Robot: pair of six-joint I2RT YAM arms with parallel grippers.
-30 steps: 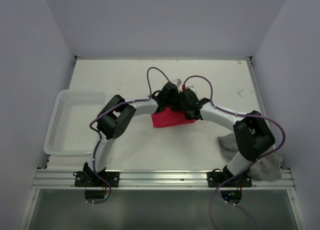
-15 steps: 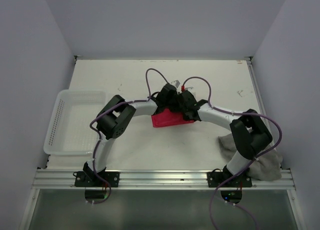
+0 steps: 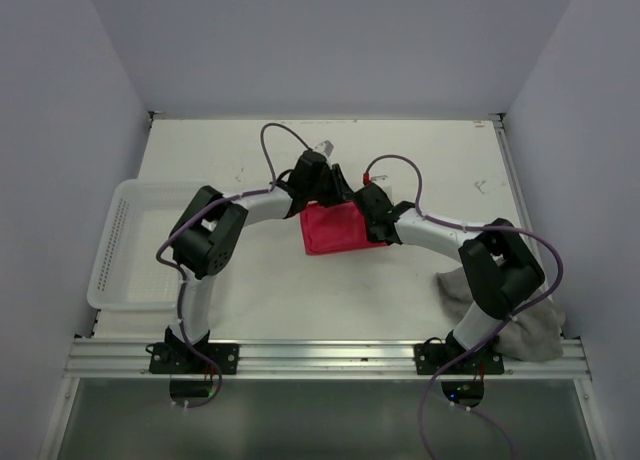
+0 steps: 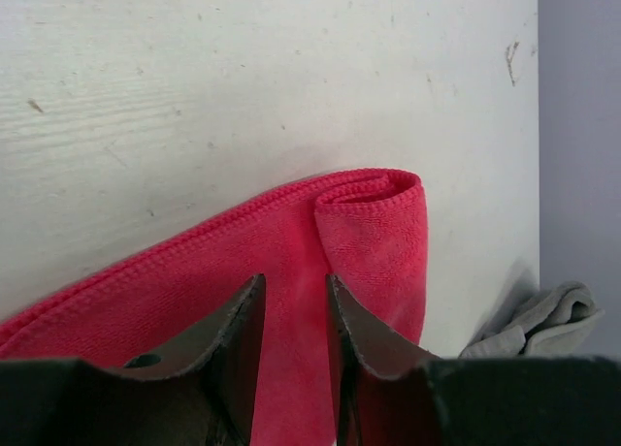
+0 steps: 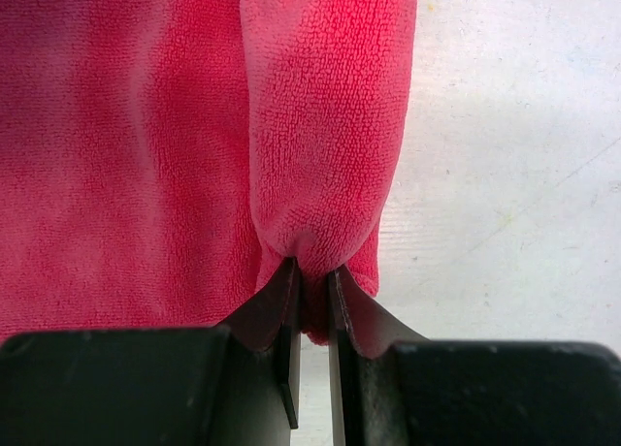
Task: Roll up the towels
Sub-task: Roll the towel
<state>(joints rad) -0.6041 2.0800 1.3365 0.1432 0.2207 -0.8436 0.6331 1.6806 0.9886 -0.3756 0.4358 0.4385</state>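
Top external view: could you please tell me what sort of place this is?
Probably a lab robot cell: white table boxed by grey walls, left arm and right arm bolted to an aluminium rail, pink towel as prop.

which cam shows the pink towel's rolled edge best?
Right wrist: the pink towel's roll fills the frame, its end pinched in the right gripper. Left wrist shows its curled end; top external, just a red patch.

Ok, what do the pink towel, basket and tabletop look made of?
The pink towel: soft looped-pile cloth, probably microfibre; fuzzy matte nap, stitched edge. The basket: white plastic, likely; smooth walls with rows of punched holes. The tabletop: hard white-painted board, seemingly; matte, scuffed, faint grain.
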